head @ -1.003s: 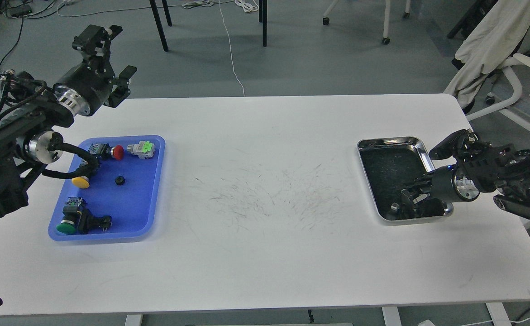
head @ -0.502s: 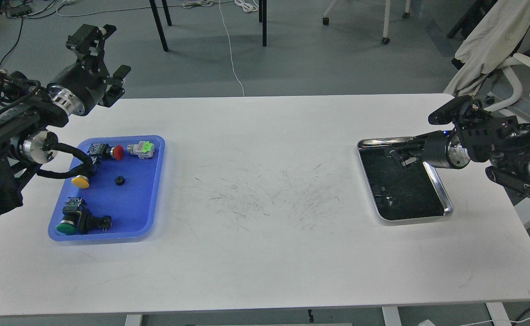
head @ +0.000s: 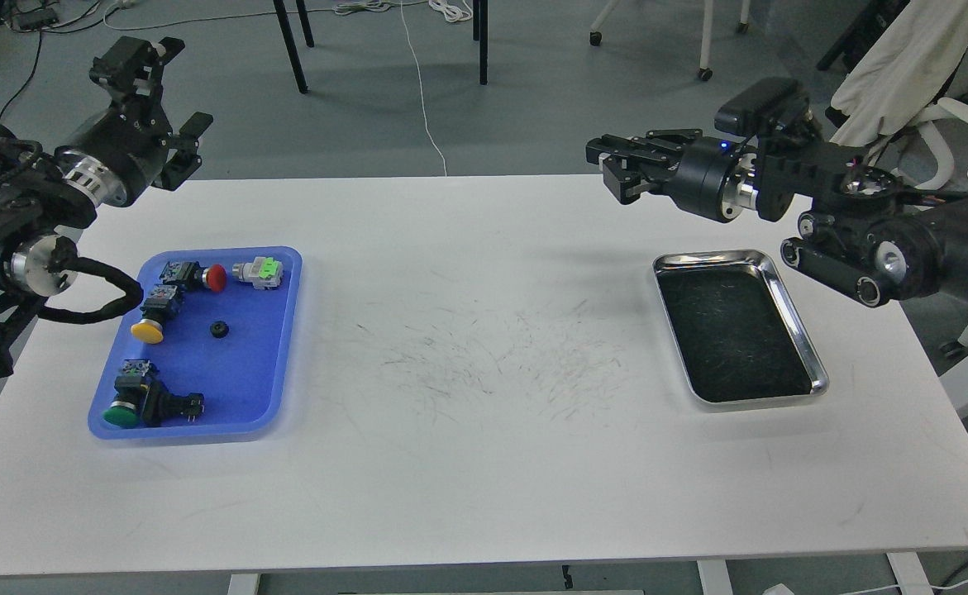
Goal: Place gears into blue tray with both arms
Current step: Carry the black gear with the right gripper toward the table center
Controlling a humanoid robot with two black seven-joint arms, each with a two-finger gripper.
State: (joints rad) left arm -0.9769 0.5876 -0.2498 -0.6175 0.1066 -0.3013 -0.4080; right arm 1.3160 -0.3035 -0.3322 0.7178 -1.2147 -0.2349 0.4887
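Risen out of the silver tray [head: 796,326], my right tool [head: 616,165] hovers above the bench [head: 484,430], grip unreadable. Left tool [head: 153,99] stands spread. One gear [head: 219,330] lies in the blue tray [head: 281,347].

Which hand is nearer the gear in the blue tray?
Left. The left hand is raised beyond the blue tray's far-left corner; the right hand is far across the table from the gear, off the silver tray's far-left corner.

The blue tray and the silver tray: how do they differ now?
The blue tray is matte plastic; the silver tray is shiny metal with a dark bottom. The blue tray holds push-button switches and one gear; nothing shows in the silver tray. Both are rectangular and lie flat on the table.
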